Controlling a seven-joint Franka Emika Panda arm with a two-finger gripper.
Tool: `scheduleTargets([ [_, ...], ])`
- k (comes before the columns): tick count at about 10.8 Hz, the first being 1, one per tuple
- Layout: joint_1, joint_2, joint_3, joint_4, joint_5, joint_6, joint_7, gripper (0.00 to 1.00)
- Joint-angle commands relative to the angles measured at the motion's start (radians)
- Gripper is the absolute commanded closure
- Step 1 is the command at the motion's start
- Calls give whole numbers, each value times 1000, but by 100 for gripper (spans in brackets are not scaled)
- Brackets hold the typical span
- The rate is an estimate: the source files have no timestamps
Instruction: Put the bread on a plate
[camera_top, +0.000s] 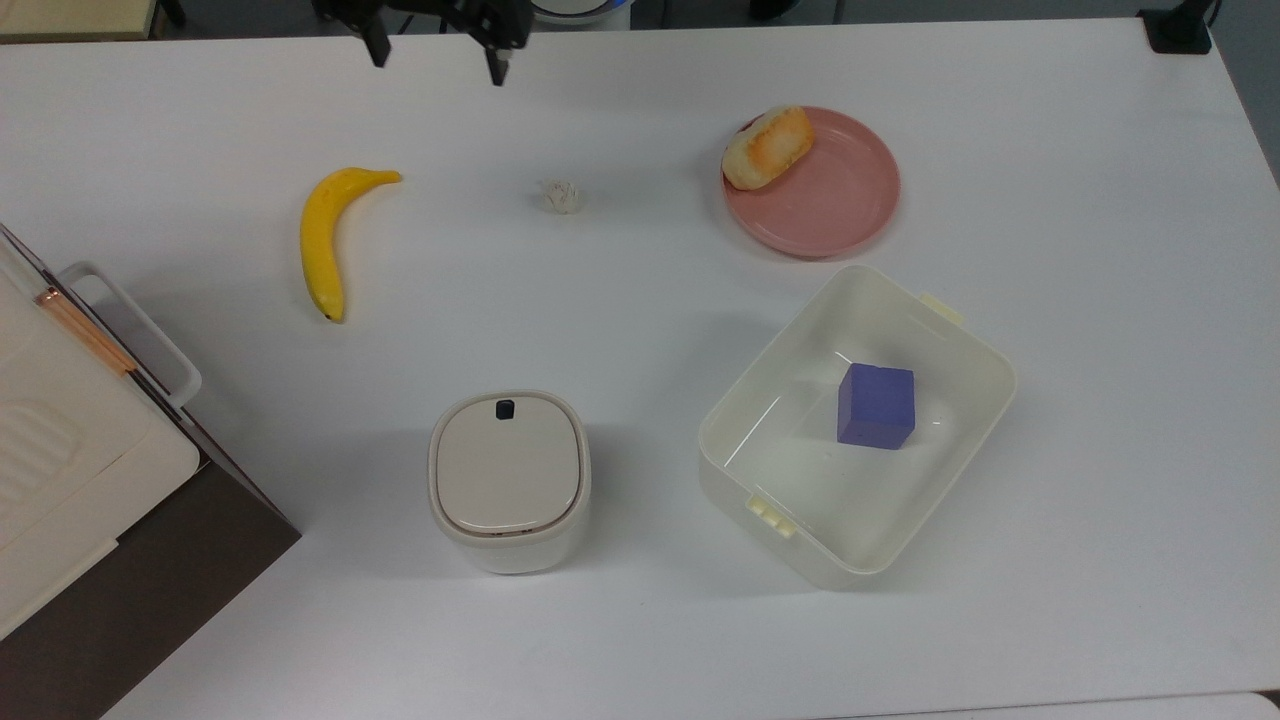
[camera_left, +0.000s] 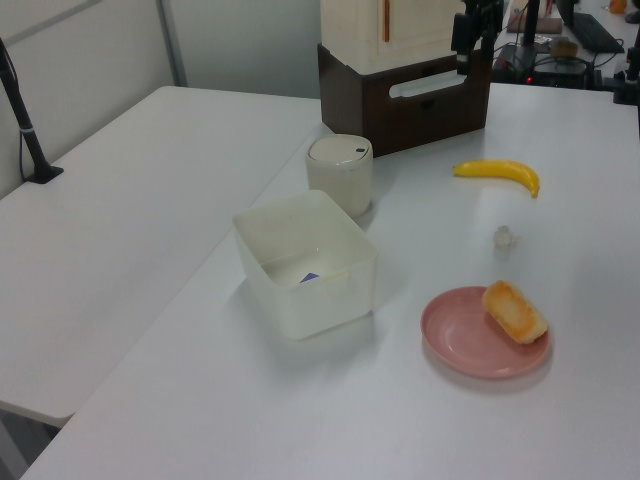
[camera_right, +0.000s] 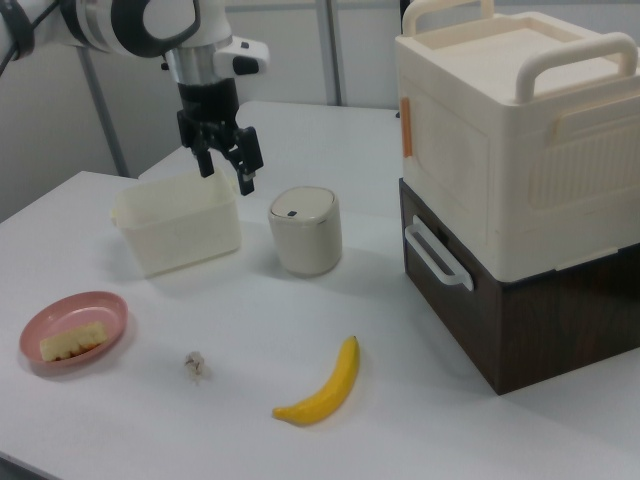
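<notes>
The bread (camera_top: 768, 147), a small bun with orange-brown patches, lies on the pink plate (camera_top: 835, 210), at the edge on the top view's left. It also shows as the bread (camera_left: 514, 312) on the plate (camera_left: 462, 345) and as the bread (camera_right: 72, 341) on the plate (camera_right: 98, 308). My gripper (camera_top: 437, 60) hangs open and empty high above the table's far edge, well to the top view's left of the plate. In the right view the gripper (camera_right: 225, 172) is raised in front of the cream tub.
A banana (camera_top: 325, 235) and a tiny white lump (camera_top: 562, 196) lie on the table. A cream tub (camera_top: 722, 405) holds a purple cube (camera_top: 876, 405). A lidded canister (camera_top: 509, 480) stands near it. A cream box on a dark base (camera_top: 70, 470) sits at the top view's left.
</notes>
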Motion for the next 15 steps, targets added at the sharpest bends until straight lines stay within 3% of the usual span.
scheduleTargets([
  [1,29,-52,-84,33,19,-88,-22,0],
  [6,23,-100,-121,19,19,-89,-227,0],
  [10,38,-116,-118,-10,18,-98,-211,0],
  [12,39,-111,-118,5,13,-100,-73,0],
  [15,46,-103,-122,19,7,-91,-77,0],
])
